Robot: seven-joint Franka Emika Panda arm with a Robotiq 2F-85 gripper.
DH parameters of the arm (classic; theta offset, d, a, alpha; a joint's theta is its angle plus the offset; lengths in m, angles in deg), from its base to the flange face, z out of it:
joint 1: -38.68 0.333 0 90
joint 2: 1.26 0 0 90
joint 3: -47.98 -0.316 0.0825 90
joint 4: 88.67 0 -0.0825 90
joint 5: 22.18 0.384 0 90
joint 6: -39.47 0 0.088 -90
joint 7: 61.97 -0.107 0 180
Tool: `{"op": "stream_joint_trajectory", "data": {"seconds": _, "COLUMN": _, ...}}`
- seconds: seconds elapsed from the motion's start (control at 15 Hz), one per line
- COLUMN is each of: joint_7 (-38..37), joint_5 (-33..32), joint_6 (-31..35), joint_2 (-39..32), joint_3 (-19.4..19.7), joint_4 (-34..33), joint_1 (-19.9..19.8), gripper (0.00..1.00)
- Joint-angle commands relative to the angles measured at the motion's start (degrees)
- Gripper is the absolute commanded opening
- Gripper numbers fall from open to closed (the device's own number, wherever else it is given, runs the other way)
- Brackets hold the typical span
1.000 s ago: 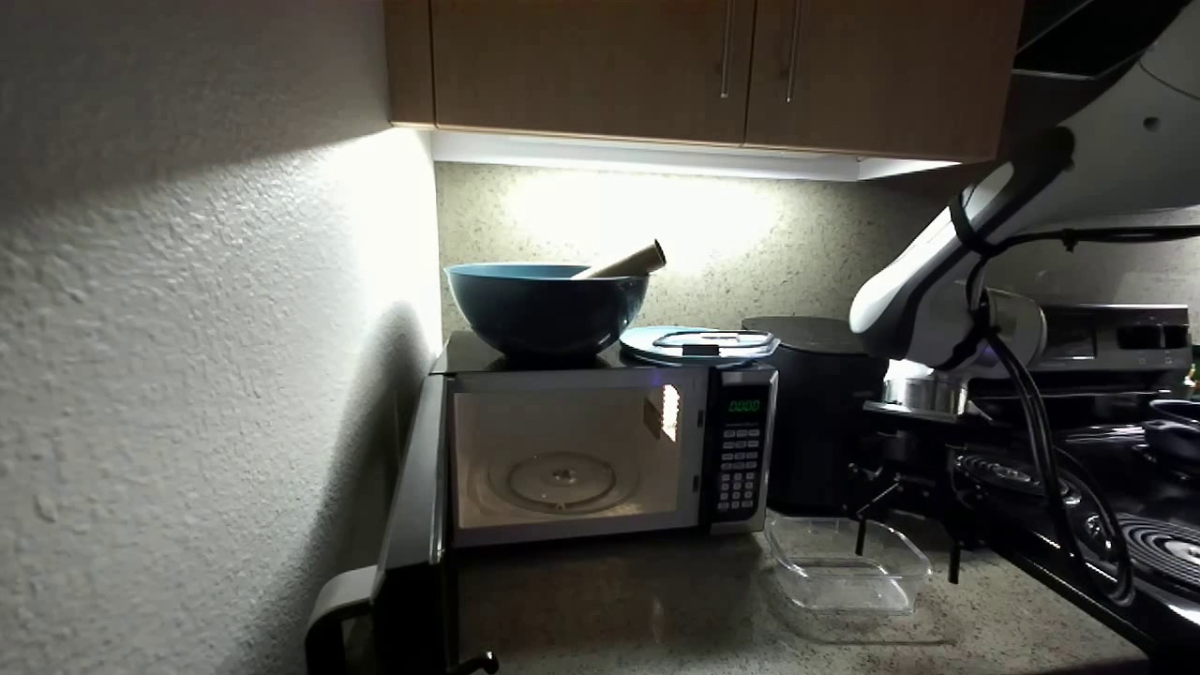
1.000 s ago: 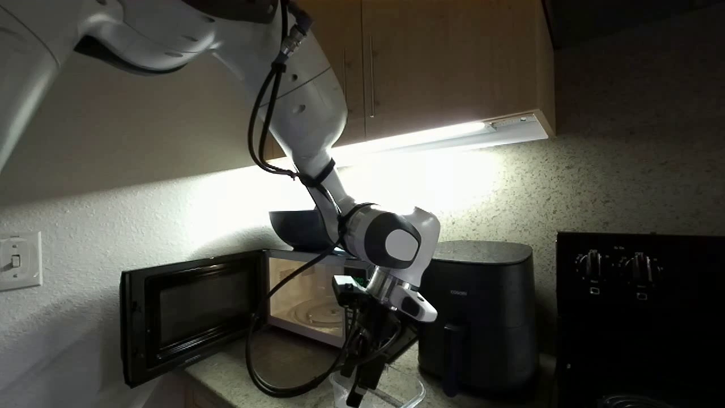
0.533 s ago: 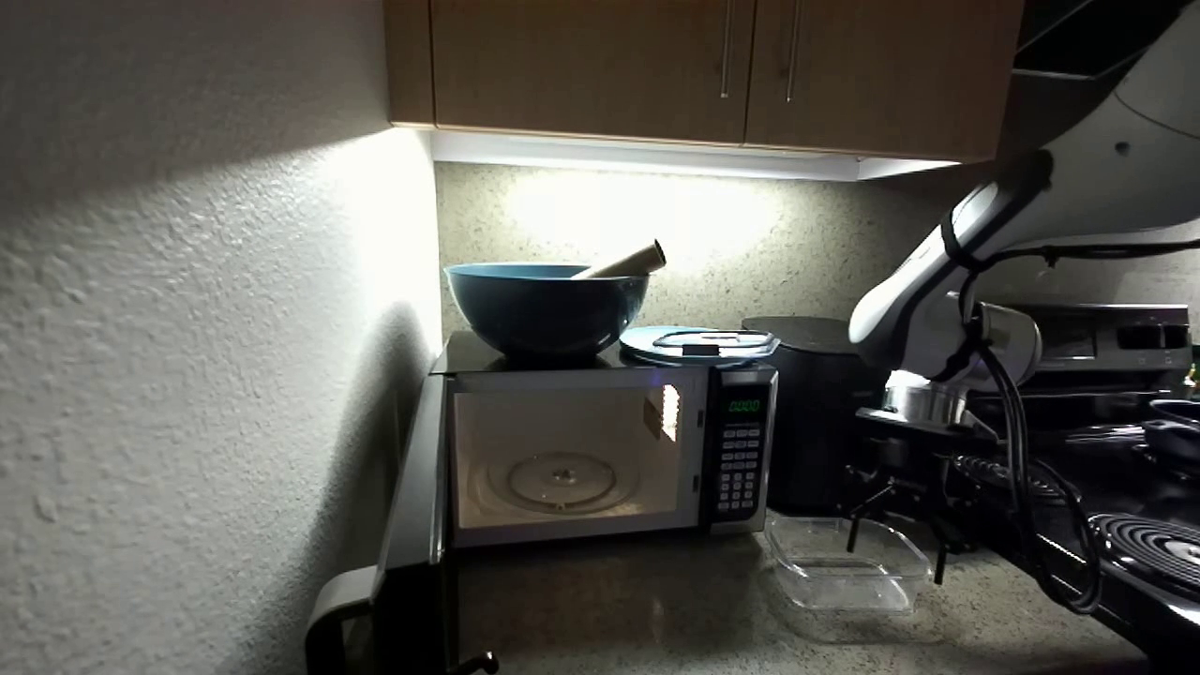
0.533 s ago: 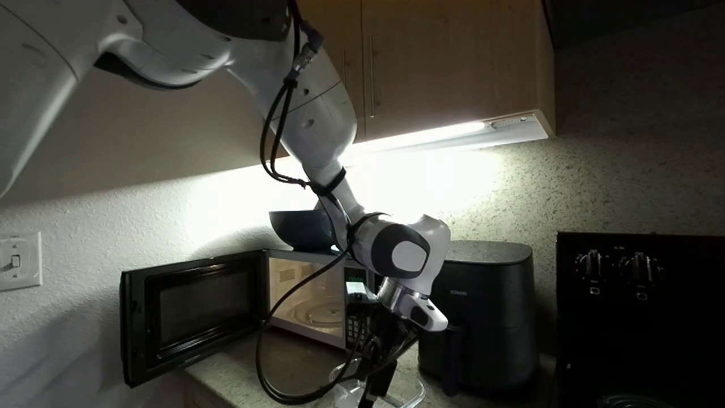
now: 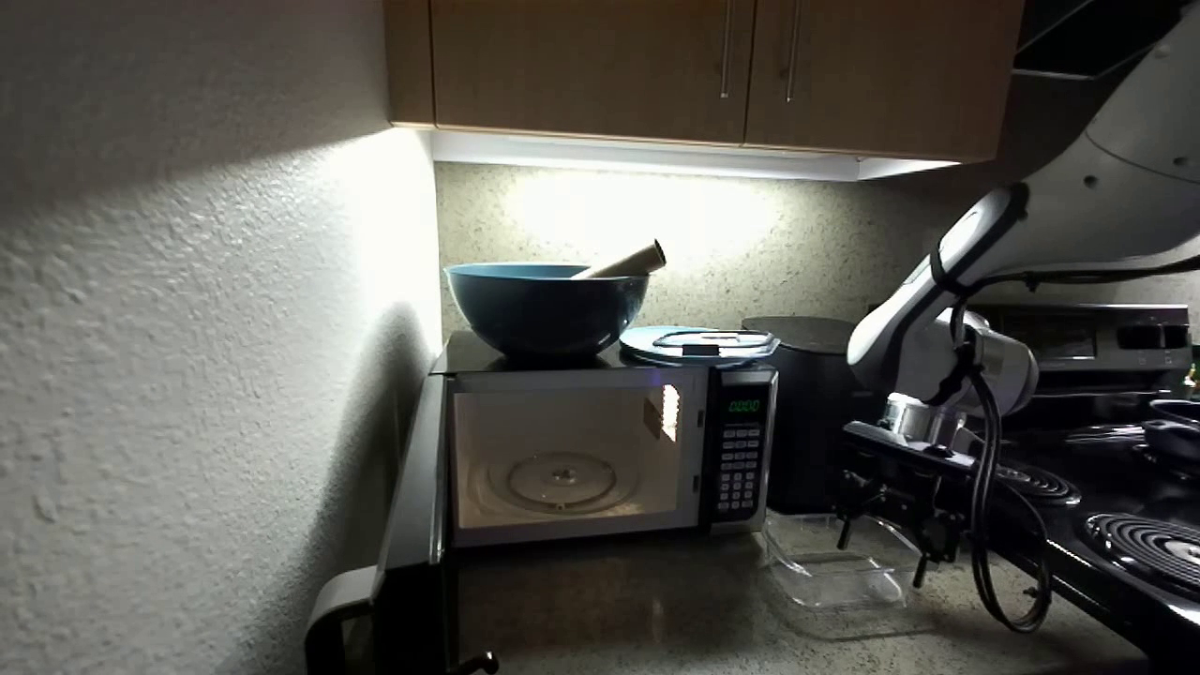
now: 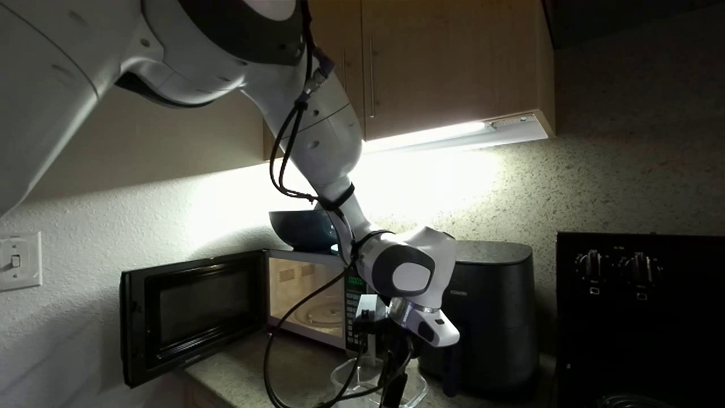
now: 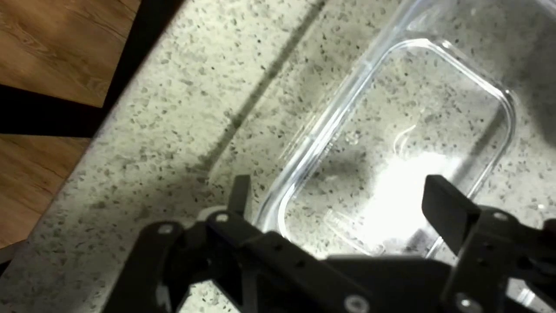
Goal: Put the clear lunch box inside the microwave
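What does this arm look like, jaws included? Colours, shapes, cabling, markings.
Arm: smooth, rounded white links. Wrist joint cover: dark grey around a pale oval; next to it, a silvery metal collar. Black cables run outside, with a black strap around the arm. Small grey box by the wrist. Jaws: black, jointed, pale screw heads, blocky tips. No lettering I can read.
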State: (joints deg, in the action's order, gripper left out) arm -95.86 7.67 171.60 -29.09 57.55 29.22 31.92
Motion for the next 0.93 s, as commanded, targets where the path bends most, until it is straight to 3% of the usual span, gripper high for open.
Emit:
{"op": "stream_joint_trajectory", "data": {"seconds": 0.0, "joint_7": -2.5, "joint_5": 2.0, "joint_6": 4.6, "joint_2": -0.2, "joint_3": -0.7, "joint_4": 0.9, "joint_1": -0.3, "gripper": 1.00}}
{"op": "stream_joint_trajectory", "data": {"seconds": 0.07, "joint_7": -2.7, "joint_5": 1.8, "joint_6": 4.8, "joint_2": -0.2, "joint_3": -0.9, "joint_4": 0.9, "joint_1": -0.3, "gripper": 0.98}}
{"op": "stream_joint_trajectory", "data": {"seconds": 0.13, "joint_7": -2.8, "joint_5": 1.5, "joint_6": 5.1, "joint_2": -0.1, "joint_3": -1.0, "joint_4": 1.0, "joint_1": -0.2, "gripper": 0.74}}
{"op": "stream_joint_trajectory", "data": {"seconds": 0.27, "joint_7": -2.5, "joint_5": 0.4, "joint_6": 4.3, "joint_2": 1.0, "joint_3": -1.2, "joint_4": 1.8, "joint_1": 0.2, "gripper": 0.69}}
{"op": "stream_joint_trajectory", "data": {"seconds": 0.87, "joint_7": -2.9, "joint_5": -10.3, "joint_6": 2.6, "joint_2": 15.9, "joint_3": -0.5, "joint_4": 16.6, "joint_1": 5.4, "gripper": 0.10}}
